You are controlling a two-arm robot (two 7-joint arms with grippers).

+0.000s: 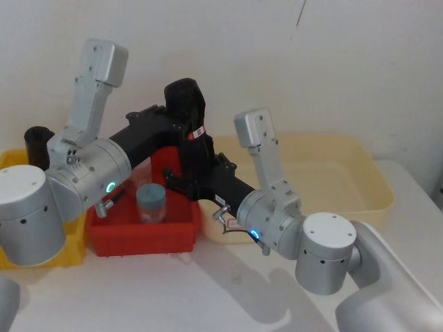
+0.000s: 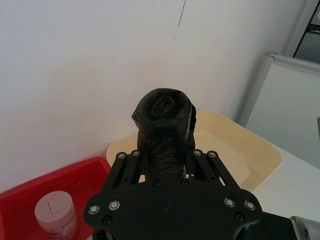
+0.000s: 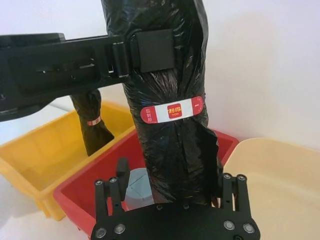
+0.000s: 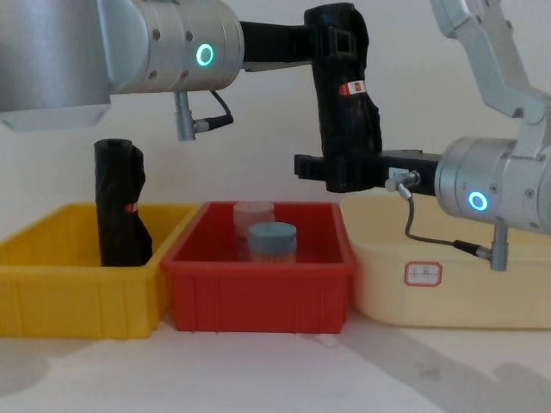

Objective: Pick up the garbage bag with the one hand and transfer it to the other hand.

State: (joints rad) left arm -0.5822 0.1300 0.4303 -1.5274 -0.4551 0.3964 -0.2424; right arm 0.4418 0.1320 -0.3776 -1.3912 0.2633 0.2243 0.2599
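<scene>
In the head view the garbage bag [image 1: 192,114] is standing upright in the air, roughly above where a red bin [image 1: 142,238] meets a cream tub [image 1: 360,173]. The left gripper [image 1: 185,124], on the green-lit arm, is pinching its upper part, and the right gripper [image 1: 197,178], on the blue-lit arm, is reaching in at its lower part. A white table [image 1: 221,290] is carrying both containers and a yellow bin [image 1: 10,160] on the left, with a plain white wall [image 1: 311,62] rising behind. In the left wrist view the camera is looking along the bag's rolled end, the left gripper is closing on both of its sides, and a white panel [image 2: 292,105] is standing by the wall. In the right wrist view a pad [image 3: 156,50] of the left gripper is pressing flat on the bag just above its red-and-white label [image 3: 172,111]. The right gripper is sitting at the lower end, though I cannot tell whether it is clamping. A second black roll [image 3: 92,120] is standing in the yellow bin. In the chest view the bag is hanging clear of the bins, which are sitting side by side on the table, and a capped jar [image 4: 272,241] is resting in the red bin.
</scene>
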